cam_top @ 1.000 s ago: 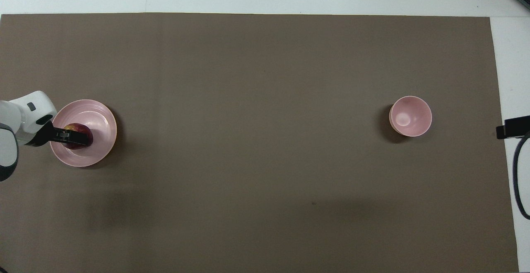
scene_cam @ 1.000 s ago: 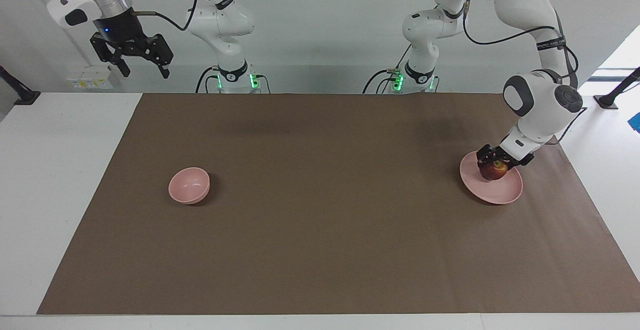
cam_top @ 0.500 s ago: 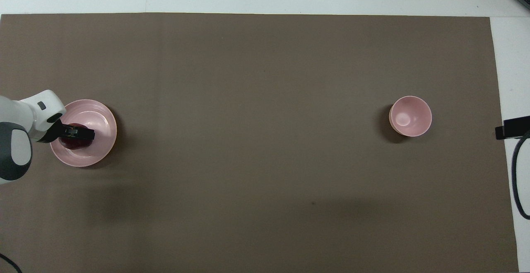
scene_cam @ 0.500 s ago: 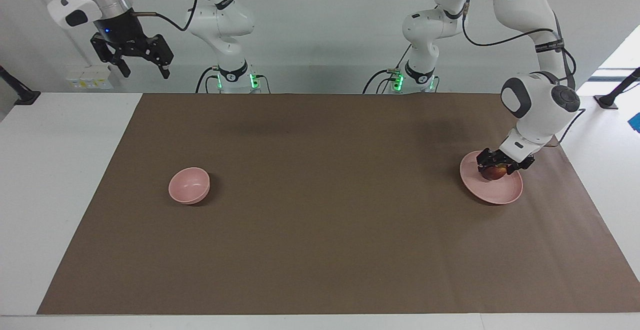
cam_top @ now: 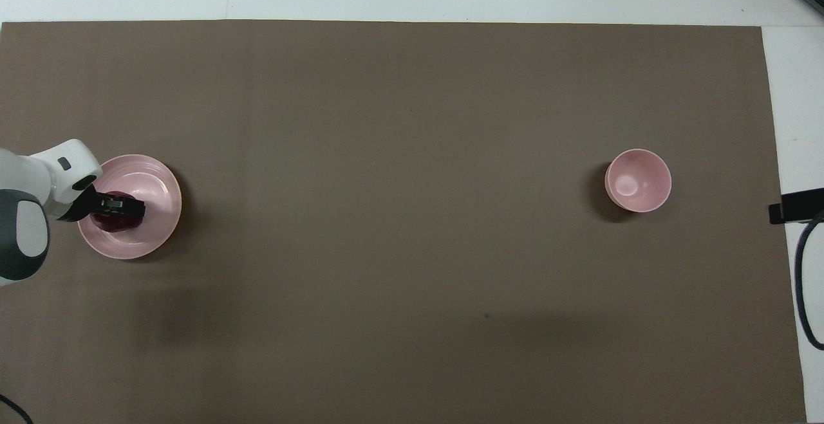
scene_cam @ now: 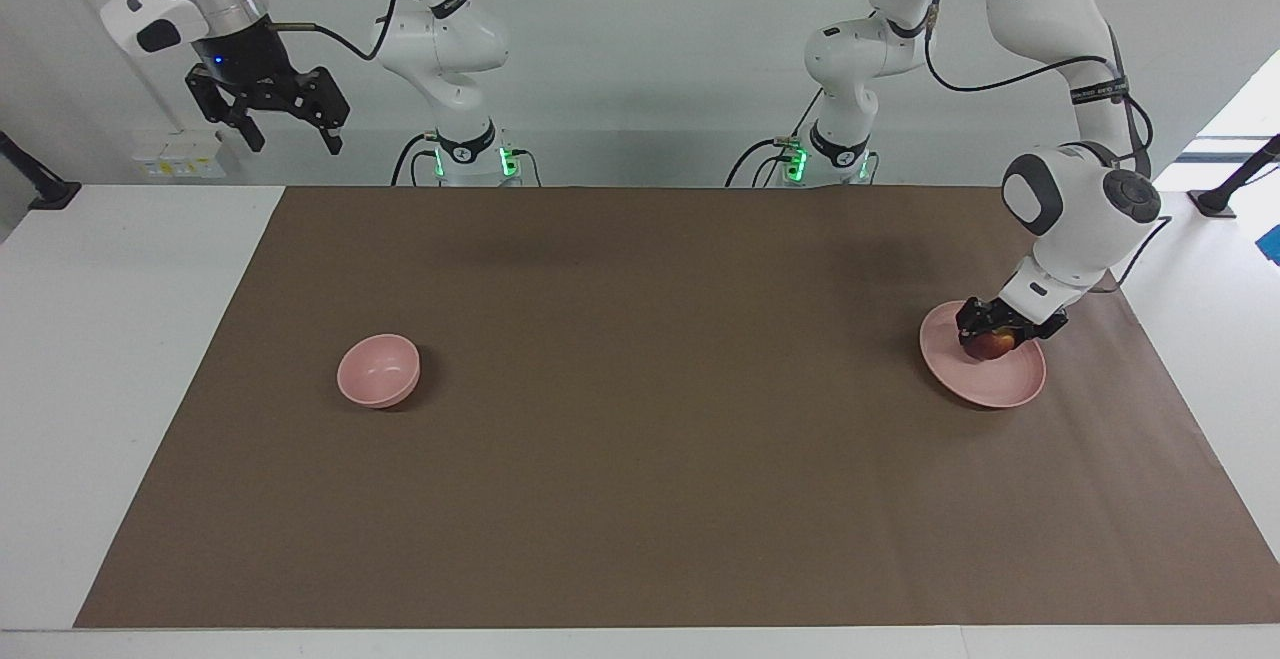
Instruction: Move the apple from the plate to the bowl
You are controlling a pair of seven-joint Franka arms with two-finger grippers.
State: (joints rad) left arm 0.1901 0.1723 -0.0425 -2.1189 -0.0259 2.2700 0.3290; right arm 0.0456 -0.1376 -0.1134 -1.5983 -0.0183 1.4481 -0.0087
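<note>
Two pink dishes sit well apart on the brown mat (scene_cam: 640, 439) that covers the white counter (scene_cam: 110, 339). At the left arm's end of the counter lies the plate (scene_cam: 990, 384), and on it the apple (scene_cam: 988, 344), dark red with a pale patch, resting on the part of the plate nearer to the robots. The left gripper (scene_cam: 992, 331) is down on the apple, its black fingers closing around the fruit's sides; in the overhead view the gripper (cam_top: 116, 206) covers most of the apple (cam_top: 114, 223), with only a dark red edge showing on the plate (cam_top: 154, 186). The apple appears to be touching the plate, though contact under it cannot be made out for certain. The bowl (scene_cam: 378, 370) stands toward the right arm's end of the counter, and nothing is in it (cam_top: 638, 180). The right arm waits: the right gripper (scene_cam: 288, 134) hangs high above the counter's edge at its own end, fingers spread apart and holding nothing.
</note>
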